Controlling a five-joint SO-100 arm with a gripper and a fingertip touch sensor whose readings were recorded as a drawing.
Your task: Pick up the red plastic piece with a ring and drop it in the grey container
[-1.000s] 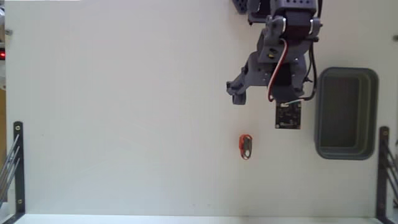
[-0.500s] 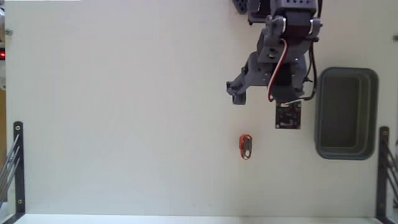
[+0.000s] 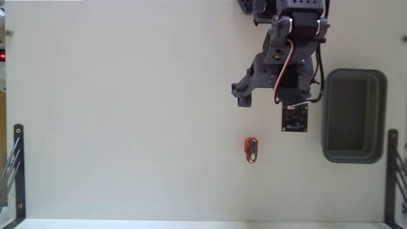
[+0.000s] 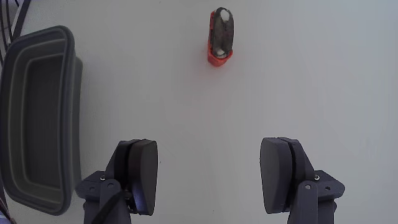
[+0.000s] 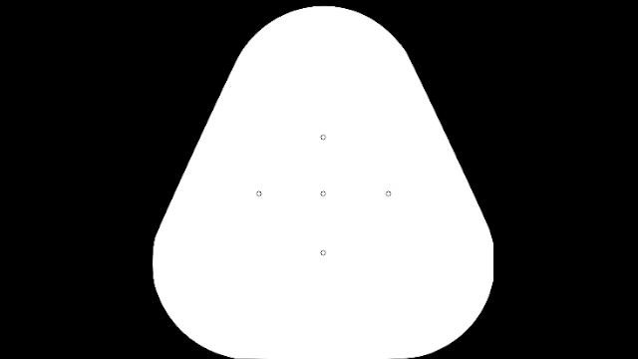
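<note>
no brand names or readable writing anywhere that i can make out; the little circuit board (image 3: 295, 118) on the arm is too small to read in the fixed view.

pincer (image 4: 210, 176) is spread wide open with nothing in it, both dark grey fingers (image 4: 143, 176) showing at the bottom of the wrist view with bare white table (image 4: 311, 74) between them. the red plastic piece with a ring (image 4: 220, 35) lies flat on the table well ahead of the pincer, roughly in line with the gap, not touching either finger. the grey container (image 4: 37, 118) is off to the pincer's left in that view, empty as far as i can see.

the fixed view gives the whole layout: arm (image 3: 286, 57) coming in from the top, red piece (image 3: 251, 149) below it, container (image 3: 353, 116) to the right, plus black metal brackets (image 3: 18, 166) at the side edges. the wrist view shows the piece's dark grey top far better.
</note>
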